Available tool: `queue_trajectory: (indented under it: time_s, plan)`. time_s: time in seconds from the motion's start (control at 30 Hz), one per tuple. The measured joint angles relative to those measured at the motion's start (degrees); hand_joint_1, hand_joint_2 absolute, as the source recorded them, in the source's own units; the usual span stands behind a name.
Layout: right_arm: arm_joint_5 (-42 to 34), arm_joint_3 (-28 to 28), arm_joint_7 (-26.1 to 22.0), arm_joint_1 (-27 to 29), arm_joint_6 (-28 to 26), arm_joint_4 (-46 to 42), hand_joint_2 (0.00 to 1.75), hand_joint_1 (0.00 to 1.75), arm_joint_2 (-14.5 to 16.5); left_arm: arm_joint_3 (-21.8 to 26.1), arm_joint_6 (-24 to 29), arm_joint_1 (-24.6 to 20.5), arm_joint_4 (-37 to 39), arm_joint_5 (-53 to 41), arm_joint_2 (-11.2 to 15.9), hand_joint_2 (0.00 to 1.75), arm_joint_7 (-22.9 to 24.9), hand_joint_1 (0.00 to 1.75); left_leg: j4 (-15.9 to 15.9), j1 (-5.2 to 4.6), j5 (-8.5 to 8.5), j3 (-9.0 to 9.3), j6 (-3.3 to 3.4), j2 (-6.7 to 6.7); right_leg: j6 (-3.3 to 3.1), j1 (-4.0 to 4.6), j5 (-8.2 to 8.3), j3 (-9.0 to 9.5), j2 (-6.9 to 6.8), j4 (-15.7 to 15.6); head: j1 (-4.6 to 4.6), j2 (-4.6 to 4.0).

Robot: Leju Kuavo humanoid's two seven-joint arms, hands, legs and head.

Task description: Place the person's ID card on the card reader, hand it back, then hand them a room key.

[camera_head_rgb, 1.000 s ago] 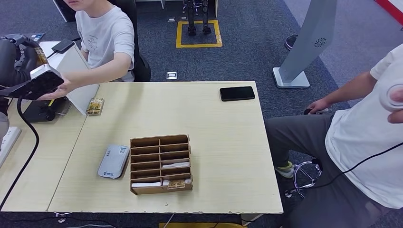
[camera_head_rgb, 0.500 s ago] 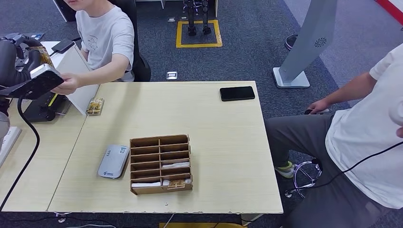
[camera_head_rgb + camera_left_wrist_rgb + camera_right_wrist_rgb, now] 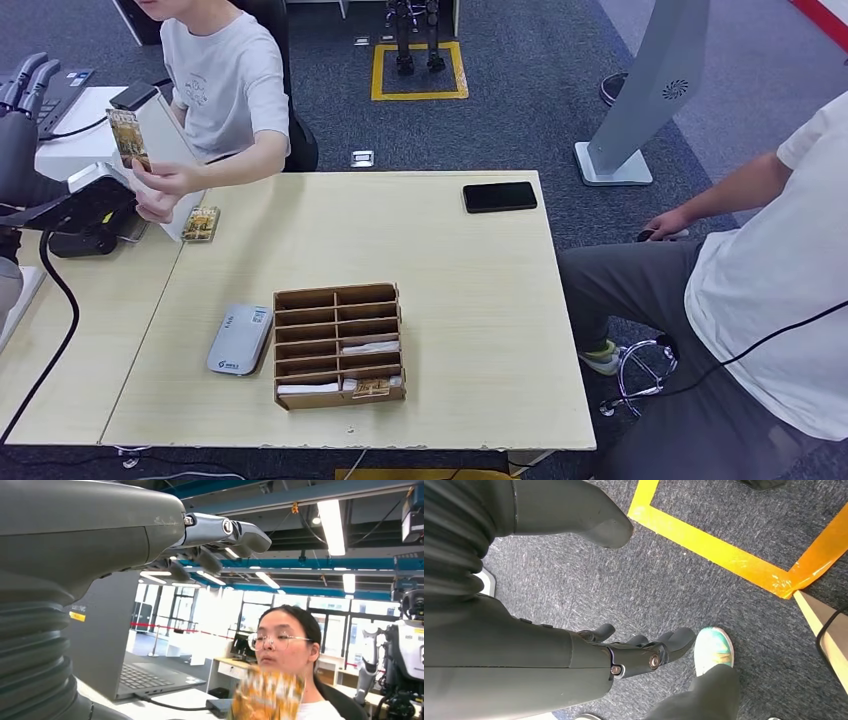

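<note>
From my head view, my left hand [image 3: 22, 85] is raised at the far left edge, fingers straight and apart, with nothing in it. Just beside it, the seated person's hand [image 3: 165, 180] holds the ID card [image 3: 127, 138] upright, a yellow-patterned card, close to my hand but not touching it. A second small patterned card [image 3: 200, 223] lies flat on the counter [image 3: 470, 300] near that person's forearm. The card reader [image 3: 239, 340], a flat grey device, rests on the counter just beside the brown cardboard organizer [image 3: 339, 346], to its left. The organizer's lower compartments hold a few cards, one patterned at the front right. A black phone [image 3: 499, 196] lies at the counter's far right corner. Another person [image 3: 770, 290] in a white shirt sits to my right, beside the counter.

In my left wrist view, my left hand [image 3: 220, 535] is stretched out and released, fingers spread against the ceiling lights. The ID card [image 3: 267, 696] shows blurred and yellow, apart from my fingers, in front of the person with glasses. An open laptop [image 3: 145, 672] sits nearby.

In my right wrist view, my right hand [image 3: 644, 652] hangs over blue-grey carpet [image 3: 674, 575] with yellow floor tape [image 3: 734, 555], fingers loosely curled but apart, grasping nothing.
</note>
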Motion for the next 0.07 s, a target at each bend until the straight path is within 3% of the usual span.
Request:
queue_trajectory:
  time_s: [0.07]
  plan:
    - [0.04, -0.01, -0.01, -0.01, 0.00, 0.00, 1.75, 0.00, 0.00, 0.06, 0.02, 0.26, -0.03, 0.05, 0.12, 1.75, -0.02, 0.00, 0.00, 0.00, 0.00, 0.00, 0.00, 0.00, 0.00, 0.00, 0.00, 0.00, -0.01, 0.00, 0.00, 0.00]
